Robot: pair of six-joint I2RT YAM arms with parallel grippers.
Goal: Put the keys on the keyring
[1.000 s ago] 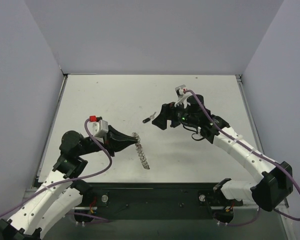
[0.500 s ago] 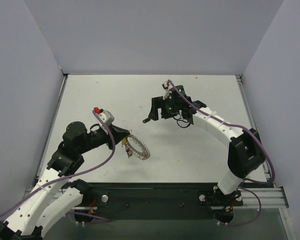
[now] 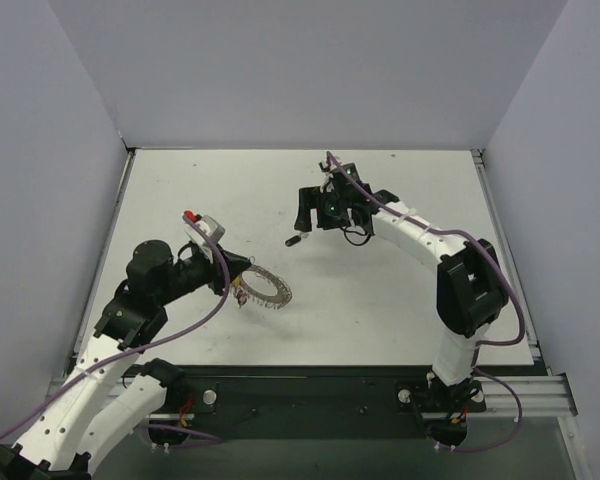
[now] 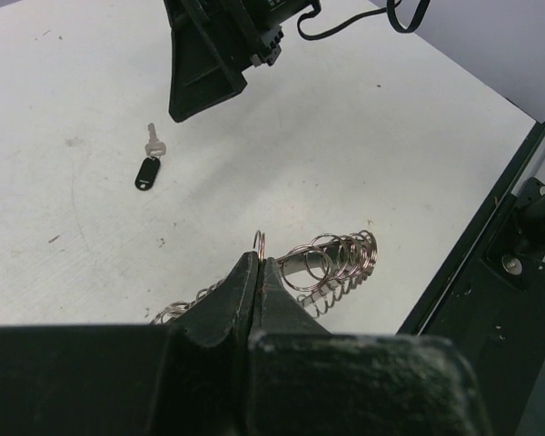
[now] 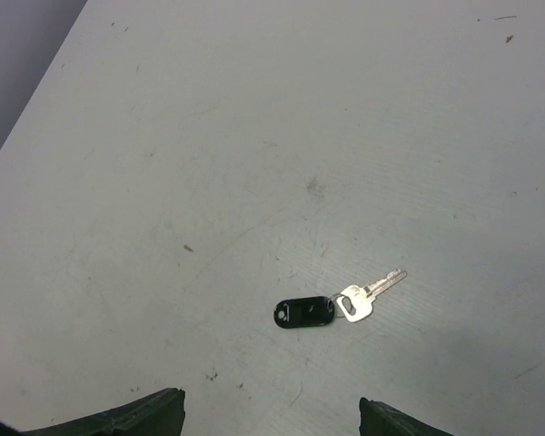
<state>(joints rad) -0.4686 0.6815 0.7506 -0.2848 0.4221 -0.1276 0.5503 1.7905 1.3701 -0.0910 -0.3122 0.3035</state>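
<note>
The left wrist view shows the left gripper clamped shut on the rim of the keyring. The black-headed key lies just ahead of the right gripper, which is spread wide and empty. Scuffed white tabletop, pale walls.

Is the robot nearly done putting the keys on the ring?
Maybe close. Done: tiny coloured bits hang at the ring, probably keys already on, though too small to be sure. In hand: the left gripper is shut on the ring. Left: one black key lies loose on the table, and the open right gripper hovers above it without touching.
</note>
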